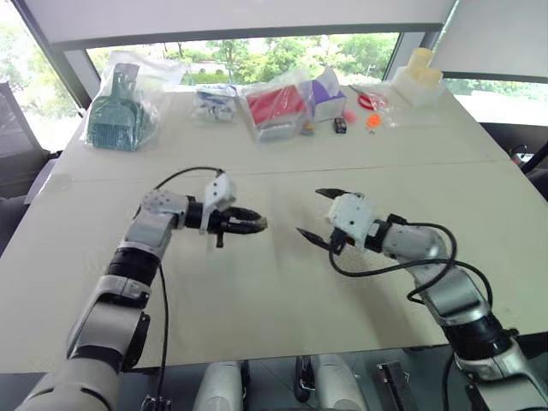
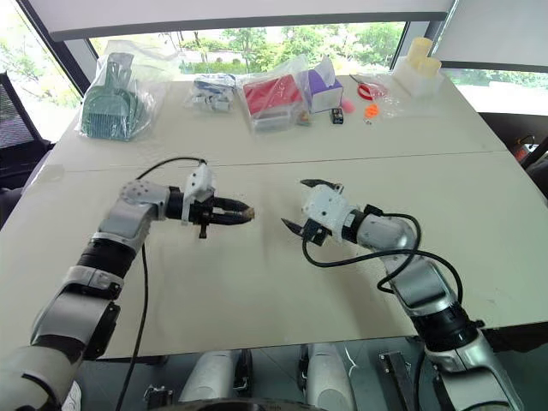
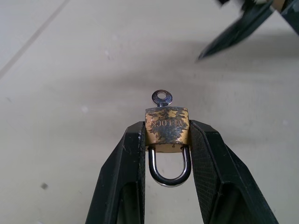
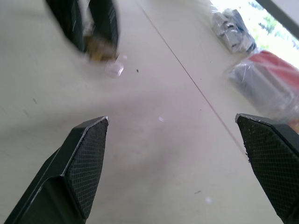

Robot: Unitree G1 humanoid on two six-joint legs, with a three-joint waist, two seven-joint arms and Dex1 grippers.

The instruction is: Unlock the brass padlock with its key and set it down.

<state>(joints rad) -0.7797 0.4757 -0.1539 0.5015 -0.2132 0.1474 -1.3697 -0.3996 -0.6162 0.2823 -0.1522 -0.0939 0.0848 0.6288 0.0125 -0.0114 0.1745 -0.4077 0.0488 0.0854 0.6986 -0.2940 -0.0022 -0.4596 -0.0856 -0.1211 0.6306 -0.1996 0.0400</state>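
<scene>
Your left gripper (image 3: 167, 135) clenched the brass padlock (image 3: 167, 130) above the desk (image 1: 274, 291), the key (image 3: 161, 98) seated in it; your right gripper (image 1: 318, 213), fingers spread, needed to pinch the key's bow squarely before turning

The left claw (image 1: 257, 224) points toward the right one, and its two black fingers (image 3: 126, 177) are closed on a small dull brass padlock (image 3: 167, 127). The right claw (image 1: 312, 214) faces it from just beside, with its fingers (image 4: 84, 158) spread wide apart and holding nothing.
</scene>
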